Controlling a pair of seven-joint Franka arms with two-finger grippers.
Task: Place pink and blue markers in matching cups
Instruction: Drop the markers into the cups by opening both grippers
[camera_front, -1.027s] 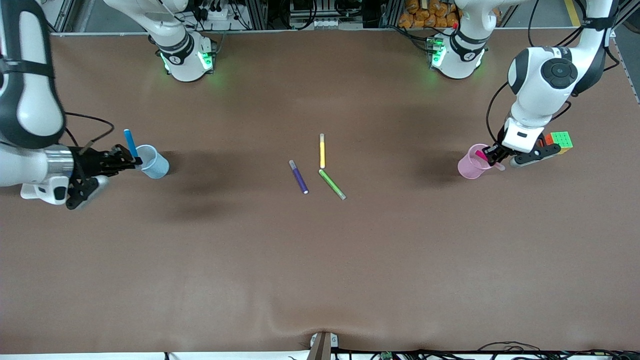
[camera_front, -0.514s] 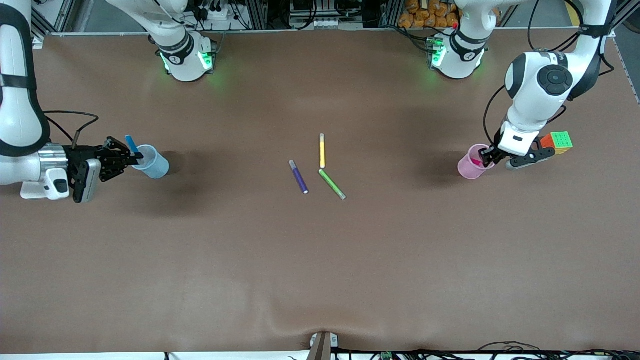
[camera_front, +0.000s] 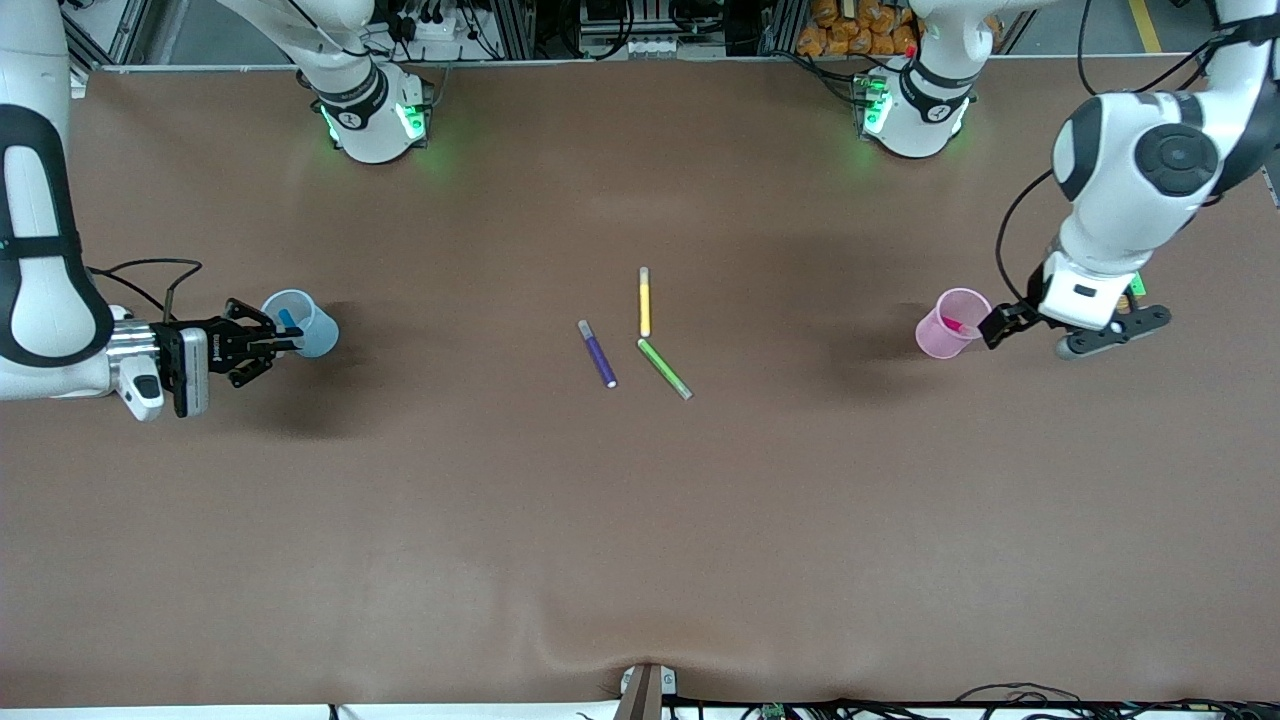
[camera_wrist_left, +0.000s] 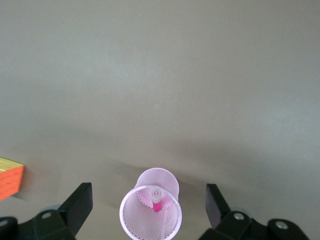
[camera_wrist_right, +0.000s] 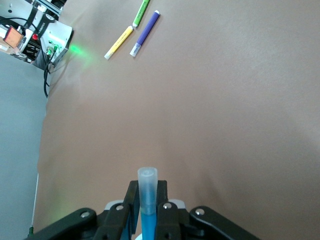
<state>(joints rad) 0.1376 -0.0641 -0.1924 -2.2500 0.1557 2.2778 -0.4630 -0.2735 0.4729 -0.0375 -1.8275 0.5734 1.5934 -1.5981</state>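
Note:
The light blue cup (camera_front: 305, 322) stands toward the right arm's end of the table. My right gripper (camera_front: 288, 340) is at its rim, shut on the blue marker (camera_front: 286, 318), whose lower part is inside the cup. In the right wrist view the marker (camera_wrist_right: 148, 200) stands upright between the fingers (camera_wrist_right: 131, 202). The light pink cup (camera_front: 952, 322) stands toward the left arm's end with the pink marker (camera_front: 955, 325) inside it. My left gripper (camera_front: 1000, 325) is open and empty beside the cup, apart from it. The left wrist view shows the cup (camera_wrist_left: 142, 227) and the marker (camera_wrist_left: 157, 200) in it.
A purple marker (camera_front: 598, 353), a yellow marker (camera_front: 644, 302) and a green marker (camera_front: 664, 368) lie at the table's middle. A colour cube (camera_front: 1137, 285) sits mostly hidden by the left arm; its orange side shows in the left wrist view (camera_wrist_left: 10, 177).
My right gripper has lowered the blue marker into the blue cup. My left gripper let go of the pink marker in the pink cup and drew away toward the left arm's end.

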